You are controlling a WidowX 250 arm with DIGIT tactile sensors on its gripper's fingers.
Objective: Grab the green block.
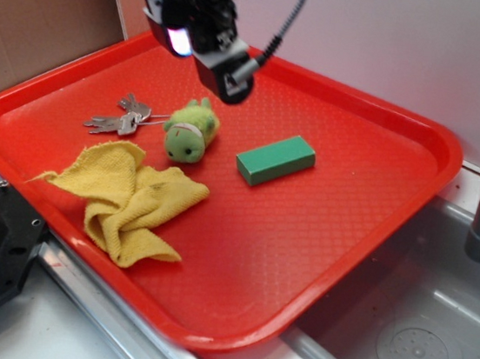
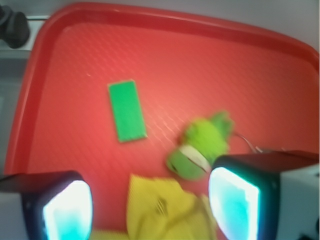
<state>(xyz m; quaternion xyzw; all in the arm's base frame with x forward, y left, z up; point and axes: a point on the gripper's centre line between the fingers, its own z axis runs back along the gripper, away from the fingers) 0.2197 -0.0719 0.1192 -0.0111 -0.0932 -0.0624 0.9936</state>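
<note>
In the exterior view the gripper [image 1: 206,40] hangs above the back left part of the red tray [image 1: 388,119], well clear of the surface and holding nothing; how far its jaws are spread cannot be told from this angle. The green block [image 1: 275,159] lies flat near the middle of the tray, apart from everything else, with the plush toy [image 1: 191,131] just to its left, a set of keys [image 1: 123,119] beyond that and a crumpled yellow cloth [image 1: 131,198] toward the front edge. In the wrist view the 2 fingers [image 2: 65,205] frame the bottom of the picture, spread wide with cloth and tray showing between them, so the gripper is open and empty. The block [image 2: 127,111] sits up and left of the gap, the plush toy [image 2: 200,145] nearer and to the right. The main risk, as I judge it, is descending where the gripper now points: it would close on the plush toy or snag the cloth, since both are also greenish or close by. The block's long axis must also sit across the jaws, or the fingers could push it sliding over the slick tray.
</note>
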